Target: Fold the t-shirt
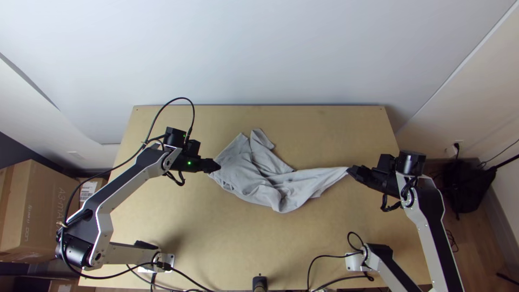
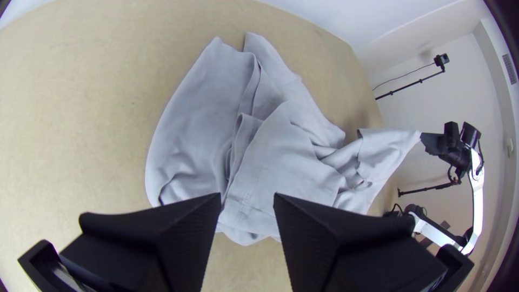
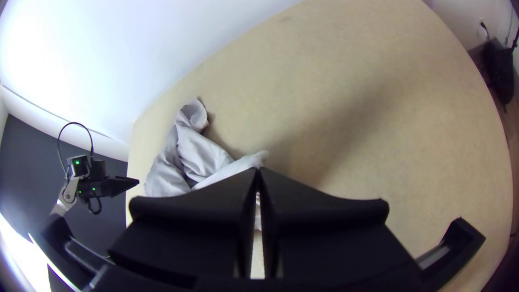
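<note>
The grey t-shirt lies bunched on the table, its right part drawn out and lifted to a point. My right gripper holds that point; in the right wrist view the gripper is shut on the cloth. At the shirt's left edge is my left gripper. In the left wrist view this gripper stands open above the rumpled shirt, with cloth seen between and beyond its fingers. Whether its tips touch the fabric I cannot tell.
Bare wood of the table shows in front of the shirt and behind it. Cables run along the near edge between the arm bases. Cardboard boxes stand off the table at the left, and a black bag at the right.
</note>
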You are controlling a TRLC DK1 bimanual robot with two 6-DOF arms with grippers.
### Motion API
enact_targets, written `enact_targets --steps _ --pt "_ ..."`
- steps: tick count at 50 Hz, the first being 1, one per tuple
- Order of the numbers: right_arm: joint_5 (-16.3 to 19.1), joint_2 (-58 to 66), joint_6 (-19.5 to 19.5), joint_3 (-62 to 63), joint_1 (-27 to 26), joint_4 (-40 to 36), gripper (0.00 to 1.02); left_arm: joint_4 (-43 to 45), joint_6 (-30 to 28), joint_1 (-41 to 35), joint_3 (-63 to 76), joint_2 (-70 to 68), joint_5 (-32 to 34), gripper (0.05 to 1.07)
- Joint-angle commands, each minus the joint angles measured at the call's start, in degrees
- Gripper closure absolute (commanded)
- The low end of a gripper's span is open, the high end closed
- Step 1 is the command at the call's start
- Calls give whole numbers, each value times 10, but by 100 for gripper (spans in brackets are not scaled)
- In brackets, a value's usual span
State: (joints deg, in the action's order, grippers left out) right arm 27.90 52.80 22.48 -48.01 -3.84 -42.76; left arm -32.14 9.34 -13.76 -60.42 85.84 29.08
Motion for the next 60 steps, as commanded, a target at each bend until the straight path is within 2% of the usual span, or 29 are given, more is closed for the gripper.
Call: enact_targets --steps 1,12,37,39,41,43,44,60 --pt "0 -14 12 10 -2 0 100 9 -10 2 8 5 -3 58" --pt "0 -18 13 10 -1 -1 100 15 -16 -2 3 28 -15 55" --pt "1 -22 16 8 1 -1 100 15 -9 -46 1 59 -22 56" --pt "1 -23 16 8 1 -1 100 15 -9 -50 4 60 -22 65" --pt "0 -23 16 8 1 -1 100 24 -6 -51 7 58 -29 80" --pt "0 -23 16 8 1 -1 100 53 11 -50 14 51 -38 100" --pt "0 -23 16 8 1 -1 100 63 14 -50 16 47 -39 105" --pt "0 -30 13 -2 -5 -1 100 45 50 23 -47 -16 -51 105"
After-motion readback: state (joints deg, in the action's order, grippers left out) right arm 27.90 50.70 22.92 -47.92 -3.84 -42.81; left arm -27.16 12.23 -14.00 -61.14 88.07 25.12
